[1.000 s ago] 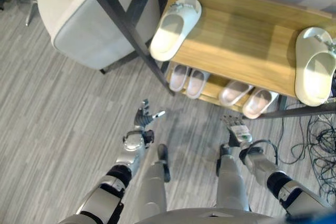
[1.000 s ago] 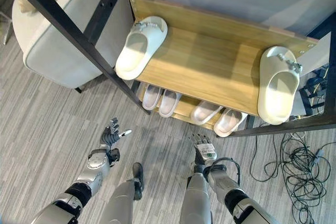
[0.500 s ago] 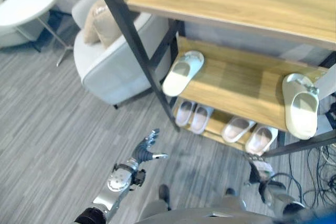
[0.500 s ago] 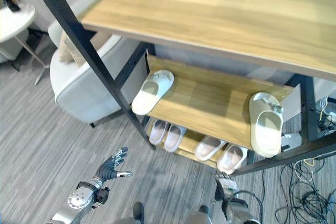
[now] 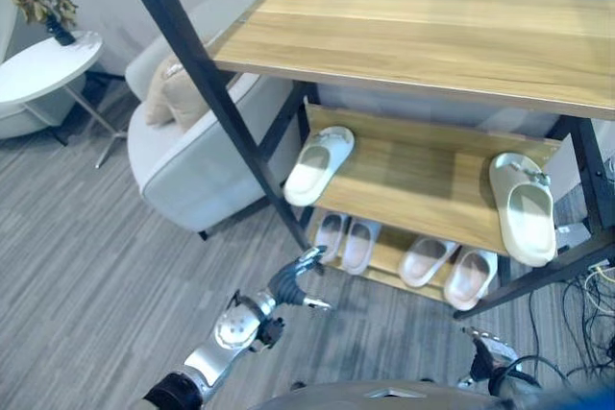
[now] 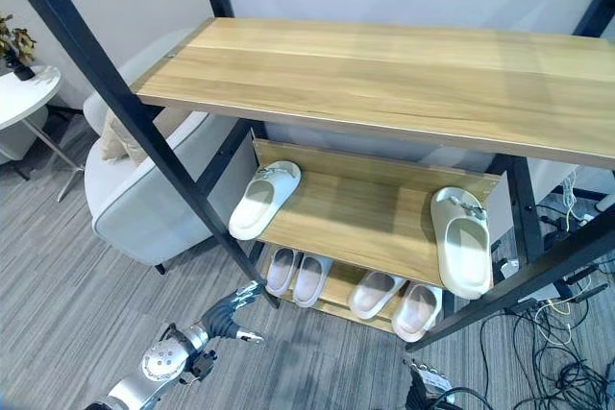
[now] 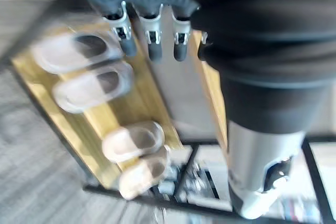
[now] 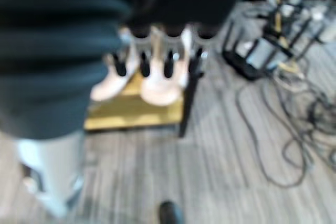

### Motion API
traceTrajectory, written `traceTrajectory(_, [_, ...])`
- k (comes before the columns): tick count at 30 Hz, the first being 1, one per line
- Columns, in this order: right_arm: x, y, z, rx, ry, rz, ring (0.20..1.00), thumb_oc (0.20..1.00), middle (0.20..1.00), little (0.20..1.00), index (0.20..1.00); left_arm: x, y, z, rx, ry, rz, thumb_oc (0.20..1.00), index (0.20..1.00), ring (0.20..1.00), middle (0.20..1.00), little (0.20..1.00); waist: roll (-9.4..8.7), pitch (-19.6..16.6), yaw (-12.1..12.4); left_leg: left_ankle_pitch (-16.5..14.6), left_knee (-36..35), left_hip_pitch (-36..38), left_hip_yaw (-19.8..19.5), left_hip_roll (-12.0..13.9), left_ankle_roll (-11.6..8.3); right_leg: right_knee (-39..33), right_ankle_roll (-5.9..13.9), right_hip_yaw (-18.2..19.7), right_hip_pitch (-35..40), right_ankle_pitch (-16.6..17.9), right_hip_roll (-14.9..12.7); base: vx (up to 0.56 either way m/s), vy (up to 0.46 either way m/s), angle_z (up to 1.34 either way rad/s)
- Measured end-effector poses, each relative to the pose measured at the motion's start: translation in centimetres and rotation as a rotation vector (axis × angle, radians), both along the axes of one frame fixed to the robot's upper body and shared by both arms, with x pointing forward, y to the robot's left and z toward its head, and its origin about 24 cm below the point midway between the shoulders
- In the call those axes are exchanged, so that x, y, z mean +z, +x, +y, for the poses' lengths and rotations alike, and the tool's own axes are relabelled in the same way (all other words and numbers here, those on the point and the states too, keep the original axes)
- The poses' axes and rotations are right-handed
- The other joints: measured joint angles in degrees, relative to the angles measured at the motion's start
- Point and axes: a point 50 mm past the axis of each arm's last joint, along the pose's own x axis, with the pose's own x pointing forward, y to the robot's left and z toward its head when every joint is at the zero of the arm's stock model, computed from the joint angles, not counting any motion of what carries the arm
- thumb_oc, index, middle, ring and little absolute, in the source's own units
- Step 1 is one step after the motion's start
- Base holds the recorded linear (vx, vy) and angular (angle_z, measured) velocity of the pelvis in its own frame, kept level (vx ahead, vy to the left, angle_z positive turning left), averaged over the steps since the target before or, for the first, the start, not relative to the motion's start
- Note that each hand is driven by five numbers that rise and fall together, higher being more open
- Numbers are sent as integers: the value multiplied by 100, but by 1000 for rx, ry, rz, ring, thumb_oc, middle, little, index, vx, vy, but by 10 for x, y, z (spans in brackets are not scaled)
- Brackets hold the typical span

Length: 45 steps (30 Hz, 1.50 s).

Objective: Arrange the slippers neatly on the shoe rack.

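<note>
Both my hands are empty with fingers loosely spread, my left hand (image 5: 288, 283) low before the shoe rack (image 5: 423, 40) and my right hand (image 6: 426, 383) before its right end. The two cream slippers (image 5: 318, 164) (image 5: 524, 207) lie far apart on the middle shelf, the left one askew over the edge. Reaching in, I judge I could clip the slanted post (image 5: 207, 93) or knock that slipper off. The pale pairs (image 5: 345, 239) on the bottom shelf are half hidden under the middle shelf.

Head stereo pair looks steeply down on the shoe rack (image 6: 384, 64) (views nearly identical); both wrist cameras, close along the fingers, face its lowest shelf (image 7: 110, 124).
</note>
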Motion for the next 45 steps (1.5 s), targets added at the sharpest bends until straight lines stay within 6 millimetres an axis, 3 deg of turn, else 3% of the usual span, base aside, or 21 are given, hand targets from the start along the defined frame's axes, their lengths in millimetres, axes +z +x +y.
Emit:
traceTrajectory(2, [-3, -9, -1, -18, -1, 40, 1000, 1000, 1000, 1000, 1000, 6, 5, -7, -26, -18, -27, 1000, 1000, 1000, 1000, 1000, 38, 27, -31, 0, -5, 28, 35, -1, 0, 5, 0, 19, 0, 0, -5, -34, -30, -6])
traceTrajectory(11, [-4, -8, 2, -149, 48, 12, 1000, 1000, 1000, 1000, 1000, 23, 26, -15, -95, 74, -163, 1000, 1000, 1000, 1000, 1000, -7, 178, -145, 0, -37, 165, 64, -6, 0, 5, 4, 92, 35, 7, -3, -18, -30, -4])
traceTrajectory(15, [-6, -11, 2, -296, 93, 0, 1000, 1000, 1000, 1000, 1000, 28, 31, -15, -78, 75, -188, 1000, 1000, 1000, 1000, 1000, -7, 254, -157, 0, -85, 197, 74, -10, 0, -1, 13, 115, 36, 13, -2, -4, -5, -1])
traceTrajectory(27, [-8, -13, 3, -393, 137, 7, 1000, 1000, 1000, 1000, 1000, 8, 17, -3, -27, 127, -106, 1000, 1000, 1000, 1000, 1000, -110, 291, -120, 0, -85, 352, 152, 7, 0, -128, -9, 146, 214, 29, 24, -5, -6, -2])
traceTrajectory(36, [-8, -14, 2, -429, 148, 3, 1000, 1000, 1000, 1000, 1000, 7, 18, 0, -10, 134, -97, 1000, 1000, 1000, 1000, 1000, -196, 256, -57, 0, -84, 385, 178, 28, 0, -180, -30, 141, 310, 43, 53, 0, 0, 0])
traceTrajectory(37, [-8, -16, 2, -432, 143, 9, 1000, 1000, 1000, 1000, 1000, 3, 13, 1, -6, 134, -80, 1000, 1000, 1000, 1000, 1000, -192, 60, -18, 0, -86, 373, 176, 30, 0, -232, -36, 141, 290, 73, 62, 0, 0, 0])
traceTrajectory(41, [-7, -14, 2, -760, 300, -120, 1000, 1000, 1000, 1000, 1000, 1, 21, 6, 148, 118, -72, 1000, 1000, 1000, 1000, 1000, -168, 166, 106, 0, -84, 327, -166, 146, 0, -458, -83, 101, 398, 203, 185, 8, 3, 0])
traceTrajectory(45, [-7, -14, 2, -821, 323, -138, 1000, 1000, 1000, 1000, 1000, 1, 22, 8, 170, 126, -75, 1000, 1000, 1000, 1000, 1000, -126, 255, 185, 25, -72, 289, -285, 233, -40, -509, -114, 64, 399, 236, 283, 12, 7, 6])
